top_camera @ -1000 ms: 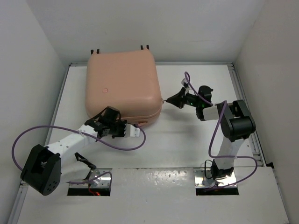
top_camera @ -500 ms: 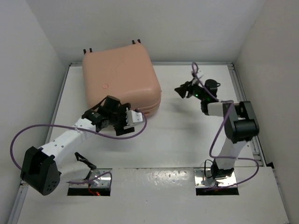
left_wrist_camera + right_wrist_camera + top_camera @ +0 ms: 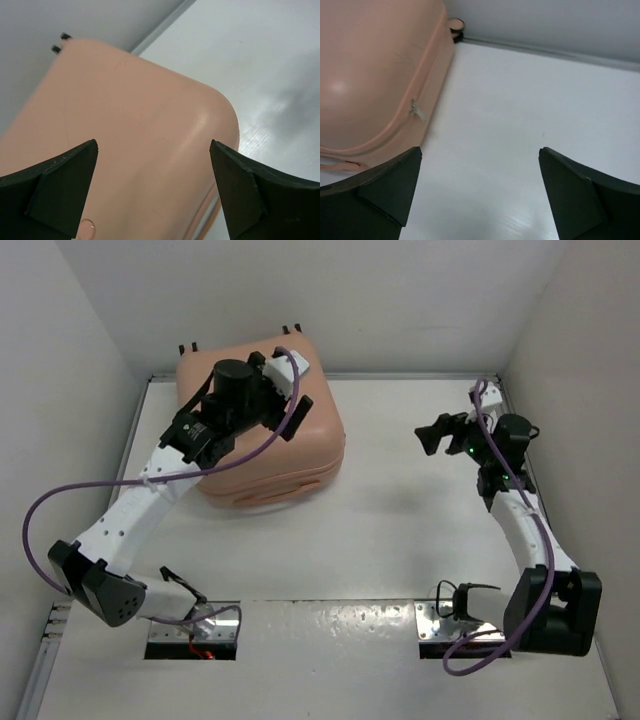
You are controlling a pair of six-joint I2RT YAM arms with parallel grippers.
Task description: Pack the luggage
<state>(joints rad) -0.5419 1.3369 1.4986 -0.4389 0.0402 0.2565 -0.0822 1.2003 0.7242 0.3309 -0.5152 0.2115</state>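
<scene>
At 11 o'clock the luggage (image 3: 300,455) lies shut, likely packed, so the left tool (image 3: 152,147) above it and the right tool (image 3: 480,150) at 2 o'clock stand open, empty.

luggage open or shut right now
Shut. The luggage lies flat, its two halves meeting along the side seam; no inner lining shows in any view.

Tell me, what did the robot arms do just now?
Both grippers opened. The left gripper rose from the near edge of the suitcase to above it; the right gripper backed off rightward. The suitcase slid slightly back-left and stays shut.
</scene>
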